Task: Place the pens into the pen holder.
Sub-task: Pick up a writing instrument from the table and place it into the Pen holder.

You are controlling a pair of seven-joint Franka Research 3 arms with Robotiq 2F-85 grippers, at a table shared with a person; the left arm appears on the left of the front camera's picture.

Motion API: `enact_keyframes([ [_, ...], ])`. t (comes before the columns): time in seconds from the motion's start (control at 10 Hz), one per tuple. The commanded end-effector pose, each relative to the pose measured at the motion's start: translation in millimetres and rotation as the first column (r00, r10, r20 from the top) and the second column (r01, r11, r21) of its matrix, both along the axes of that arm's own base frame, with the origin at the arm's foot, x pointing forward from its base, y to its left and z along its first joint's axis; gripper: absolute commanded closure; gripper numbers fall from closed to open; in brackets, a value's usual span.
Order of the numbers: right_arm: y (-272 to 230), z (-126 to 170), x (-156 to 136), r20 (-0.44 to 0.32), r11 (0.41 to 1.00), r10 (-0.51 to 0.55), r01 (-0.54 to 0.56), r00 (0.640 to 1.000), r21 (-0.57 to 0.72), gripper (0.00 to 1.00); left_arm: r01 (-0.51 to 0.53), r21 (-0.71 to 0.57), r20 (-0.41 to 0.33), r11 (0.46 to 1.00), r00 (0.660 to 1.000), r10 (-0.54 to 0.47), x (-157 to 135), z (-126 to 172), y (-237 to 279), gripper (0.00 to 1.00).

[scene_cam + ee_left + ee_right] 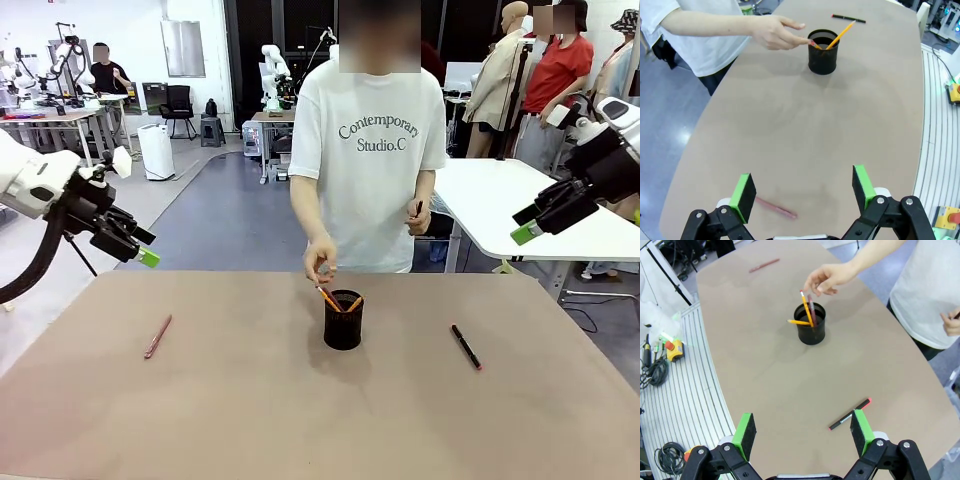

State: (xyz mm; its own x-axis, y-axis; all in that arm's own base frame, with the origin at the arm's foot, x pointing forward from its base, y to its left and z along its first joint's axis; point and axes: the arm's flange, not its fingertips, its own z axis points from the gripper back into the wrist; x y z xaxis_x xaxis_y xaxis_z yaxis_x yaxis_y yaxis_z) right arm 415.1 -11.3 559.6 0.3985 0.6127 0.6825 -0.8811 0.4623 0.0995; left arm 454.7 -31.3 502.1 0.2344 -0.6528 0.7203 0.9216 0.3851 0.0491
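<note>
The black mesh pen holder stands mid-table. Two yellow-orange pencils lean in it; the person's hand is at the top of a reddish pen beside them, and the pencils rest against the rim. A pinkish-red pen lies on the table's left, just under my open left gripper. A black pen with a red tip lies on the right, just ahead of my open right gripper. Both grippers hang above the table with nothing in them.
The person stands at the far edge of the brown table, the other hand held at the waist. A white table stands behind on the right. Bare tabletop lies between the holder and each loose pen.
</note>
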Motion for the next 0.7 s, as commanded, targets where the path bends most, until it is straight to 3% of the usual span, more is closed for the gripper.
enact_keyframes([
  [0.0, 0.9, 1.6, 0.1, 0.001, 1.0, -0.004, 0.004, 1.0, 0.015, 0.0, -0.003, 0.008, 0.002, 1.0, 1.0, 0.003, 0.0, 1.2, 0.8, 0.0],
  [0.6, 0.9, 1.6, 0.1, 0.001, 1.0, -0.004, 0.004, 1.0, 0.015, 0.0, -0.003, 0.008, 0.002, 1.0, 1.0, 0.003, 0.0, 1.2, 0.8, 0.0],
])
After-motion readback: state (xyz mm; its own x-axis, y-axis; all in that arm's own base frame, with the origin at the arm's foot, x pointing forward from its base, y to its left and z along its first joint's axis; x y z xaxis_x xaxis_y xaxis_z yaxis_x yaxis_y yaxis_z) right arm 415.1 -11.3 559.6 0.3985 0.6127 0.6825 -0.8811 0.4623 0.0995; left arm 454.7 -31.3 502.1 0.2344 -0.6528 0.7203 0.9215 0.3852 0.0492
